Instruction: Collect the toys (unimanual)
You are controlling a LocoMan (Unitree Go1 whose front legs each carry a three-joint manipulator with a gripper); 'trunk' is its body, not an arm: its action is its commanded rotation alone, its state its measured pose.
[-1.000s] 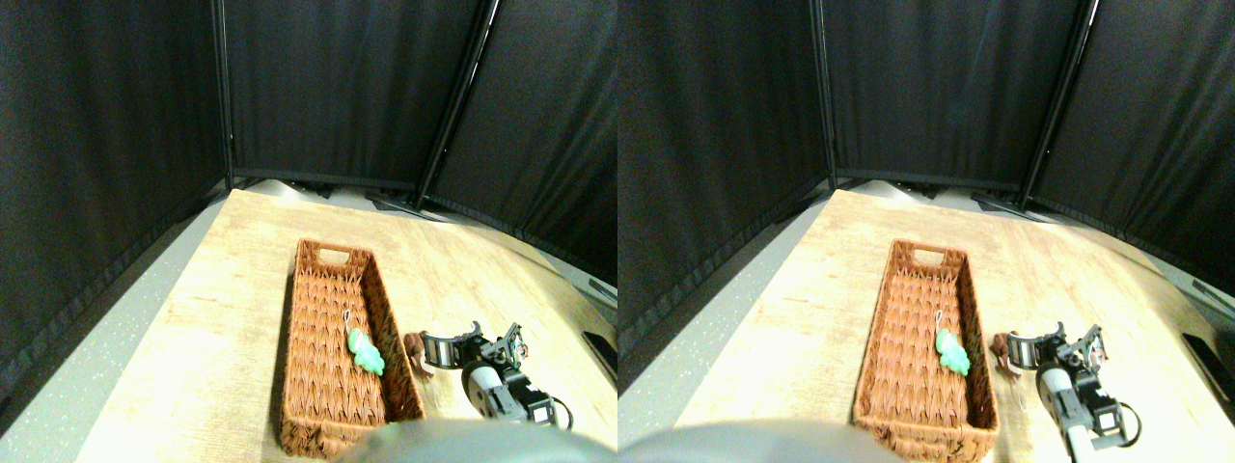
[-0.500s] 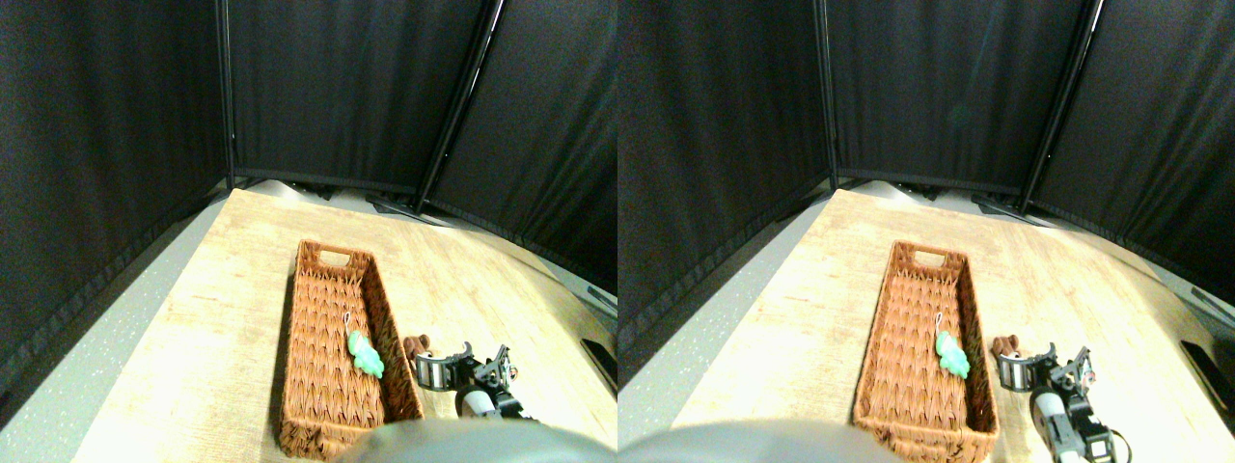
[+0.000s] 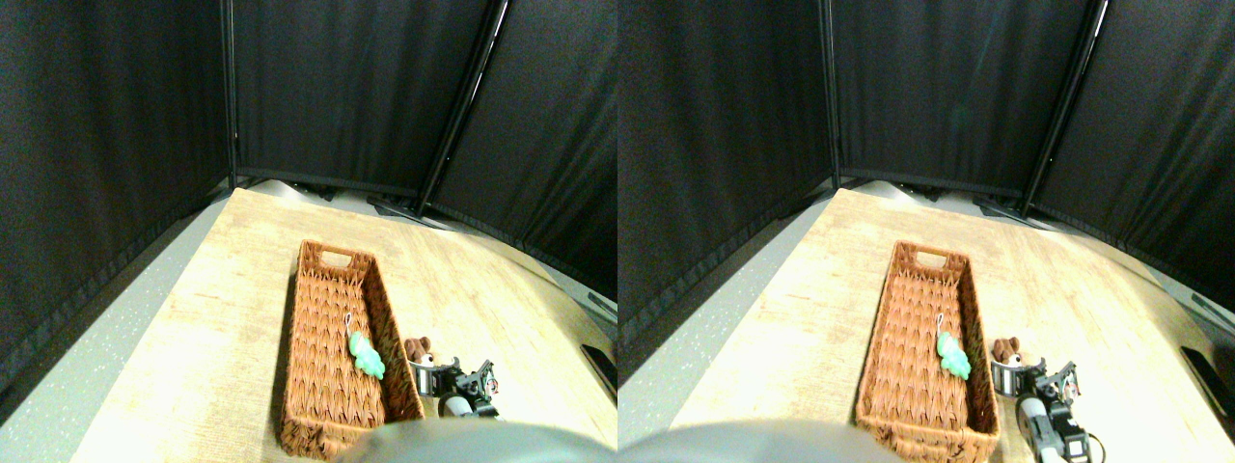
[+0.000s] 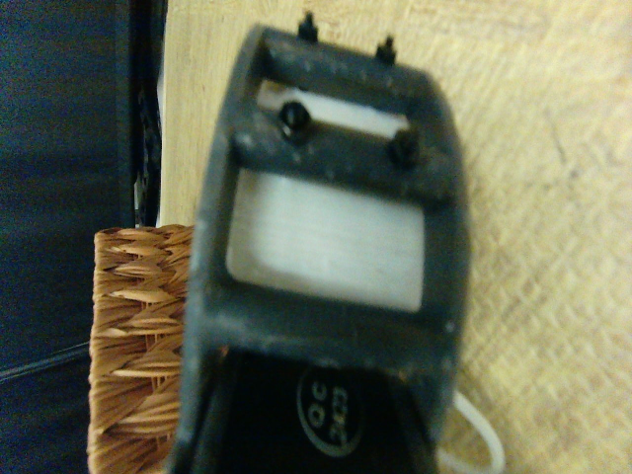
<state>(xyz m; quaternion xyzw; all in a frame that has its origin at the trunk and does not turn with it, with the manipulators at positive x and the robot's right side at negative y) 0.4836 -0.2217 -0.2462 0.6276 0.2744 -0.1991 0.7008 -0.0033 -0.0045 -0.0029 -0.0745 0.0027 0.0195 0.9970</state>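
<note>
Brown bear toy (image 3: 418,348) beside the basket (image 3: 337,359) looks squishy and light, grab its body; can't tell if the claw (image 3: 452,377) is clenched.

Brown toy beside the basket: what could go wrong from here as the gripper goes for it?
The brown toy lies tight against the basket outer wall, so a jaw may catch the wicker or nudge the basket. The right gripper sits low at the frame edge and the wrist view doesn't show the toy, so alignment is hard to confirm. The green toy is already inside.
</note>
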